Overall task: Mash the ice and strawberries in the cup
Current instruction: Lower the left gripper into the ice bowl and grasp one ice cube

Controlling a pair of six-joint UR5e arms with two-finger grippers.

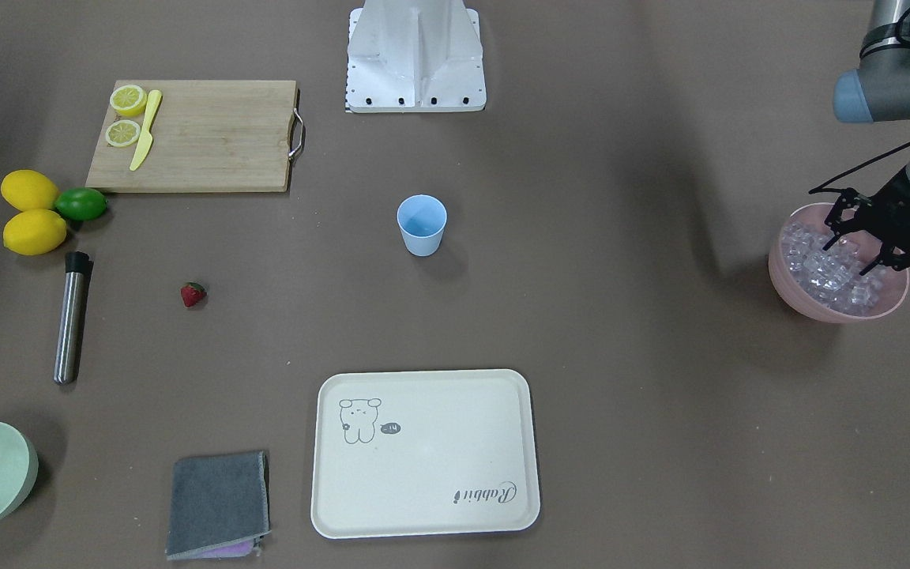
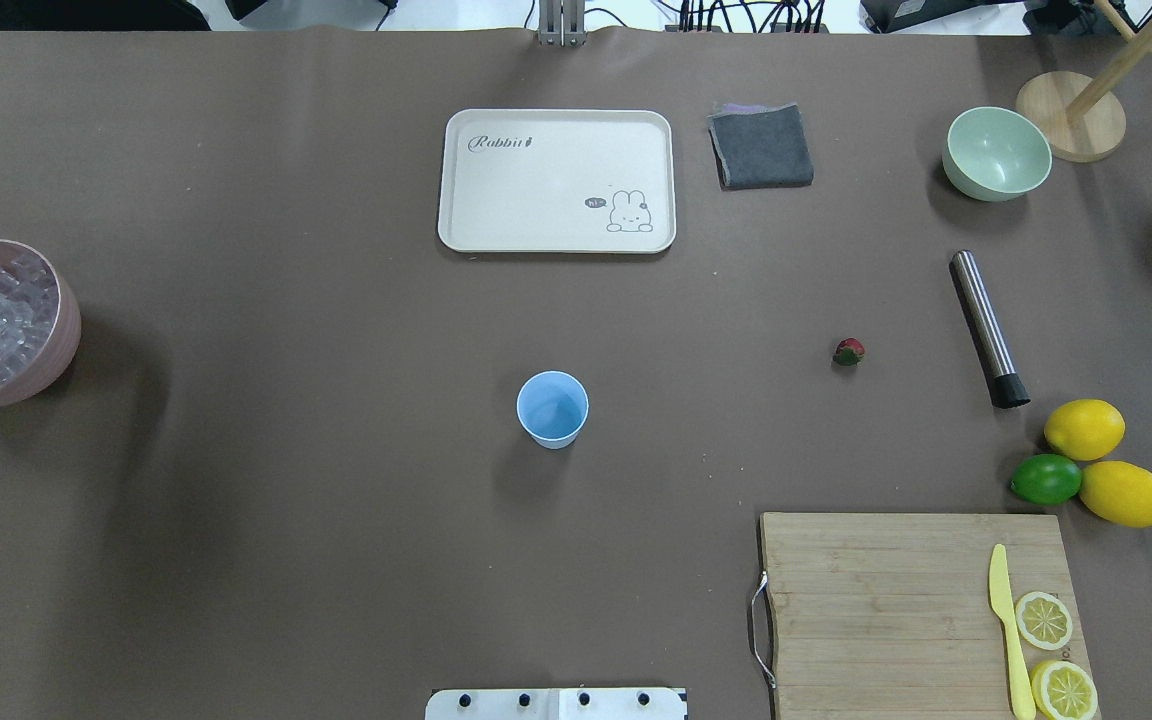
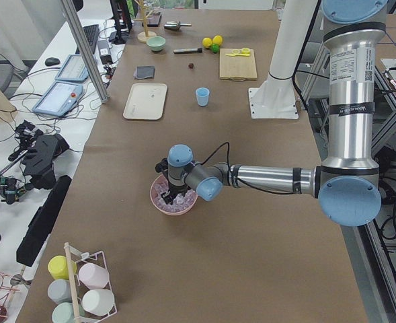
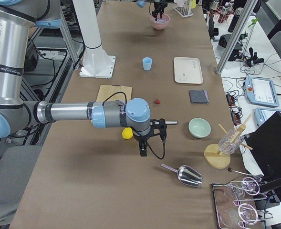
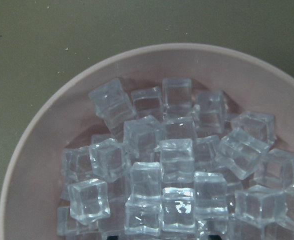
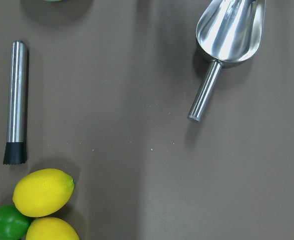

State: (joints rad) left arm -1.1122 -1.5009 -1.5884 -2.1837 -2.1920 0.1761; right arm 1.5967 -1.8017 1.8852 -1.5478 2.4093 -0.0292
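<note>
The cup point(image 1: 422, 225) is light blue. The ice point(image 5: 176, 170) is clear and glassy, in a pink bowl point(image 1: 799, 300). The strawberry point(image 1: 193, 294) is red with a dark green cap. The cream tray point(image 1: 439, 458) bears a grey line-drawn rabbit and script lettering. Two lemons point(image 1: 29, 190) are yellow, the lime point(image 1: 80, 204) green, the cloth point(image 1: 218, 502) grey, the table point(image 1: 660, 395) brown.

Left gripper point(image 1: 851, 253), jaws apart, hangs over the ice point(image 1: 812, 273) in the pink bowl point(image 1: 830, 314); light blue cup point(image 1: 422, 226) stands well apart.
</note>
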